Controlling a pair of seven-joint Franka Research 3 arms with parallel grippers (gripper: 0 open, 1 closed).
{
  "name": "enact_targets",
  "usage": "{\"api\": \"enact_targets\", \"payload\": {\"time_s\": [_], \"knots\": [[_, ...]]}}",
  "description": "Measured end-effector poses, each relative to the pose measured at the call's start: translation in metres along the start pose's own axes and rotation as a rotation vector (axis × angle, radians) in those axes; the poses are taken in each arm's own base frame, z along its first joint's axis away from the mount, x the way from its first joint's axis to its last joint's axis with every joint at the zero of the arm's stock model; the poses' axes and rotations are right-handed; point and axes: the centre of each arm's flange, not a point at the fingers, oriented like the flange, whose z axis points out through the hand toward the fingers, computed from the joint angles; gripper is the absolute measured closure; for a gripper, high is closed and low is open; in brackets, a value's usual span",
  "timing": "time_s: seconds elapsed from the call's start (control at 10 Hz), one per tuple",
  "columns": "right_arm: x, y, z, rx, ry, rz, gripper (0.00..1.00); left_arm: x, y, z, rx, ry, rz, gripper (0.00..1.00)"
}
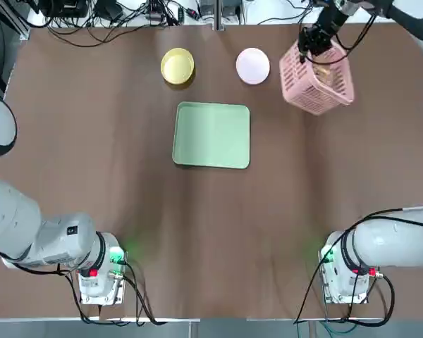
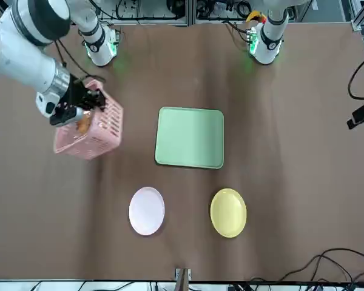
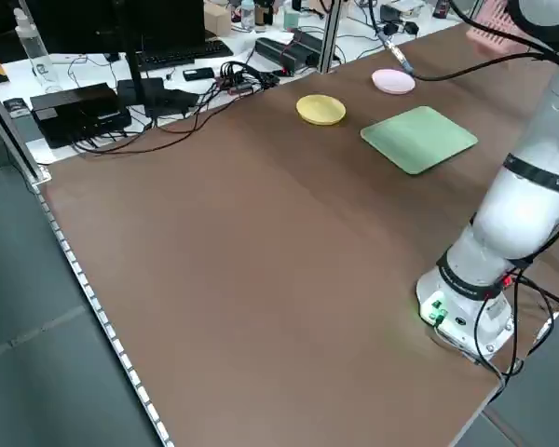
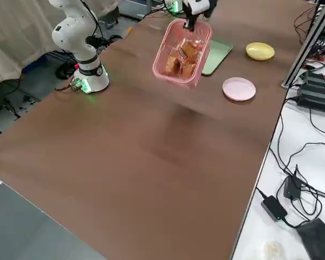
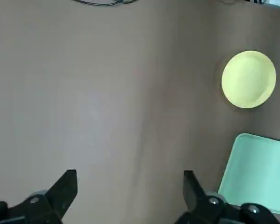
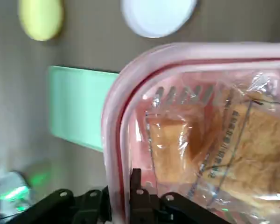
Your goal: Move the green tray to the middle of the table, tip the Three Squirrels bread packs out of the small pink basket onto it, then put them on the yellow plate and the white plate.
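Green tray lies mid-counter, bare. Right pincer, clamped on the small pink basket, holds it airborne beside the tray, bread packs inside; left pincer gapes empty. Tipping and plating remain.

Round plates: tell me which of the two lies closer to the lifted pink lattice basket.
The round white plate, just beside the pink plastic lattice basket held by the right gripper. The round yellow plate sits farther off, beyond the white one.
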Motion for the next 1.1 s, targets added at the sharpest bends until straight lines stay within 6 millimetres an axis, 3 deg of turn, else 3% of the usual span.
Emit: {"api": "enact_targets", "payload": {"time_s": [0.2,0.3,0.5,0.6,0.8,1.1], "knots": [[0.003,-0.049,0.014,0.131,0.075,-0.010,0.93,0.002,-0.003,0.002,0.031,0.005,0.002,0.00],[0.004,-0.077,0.033,0.199,0.098,-0.010,0.93,0.002,-0.001,0.003,0.052,0.003,0.011,0.00],[-0.003,-0.134,0.083,0.320,0.133,0.000,0.93,0.001,0.028,0.010,0.064,-0.011,0.067,0.00],[-0.009,-0.157,0.107,0.379,0.135,0.020,0.93,-0.002,0.057,0.018,0.063,-0.026,0.118,0.00],[-0.014,-0.187,0.141,0.443,0.124,0.040,0.93,-0.011,0.109,0.033,0.065,-0.050,0.209,0.00],[-0.003,-0.199,0.183,0.479,0.106,0.017,0.93,-0.014,0.128,0.036,0.062,-0.056,0.241,0.00]]}}
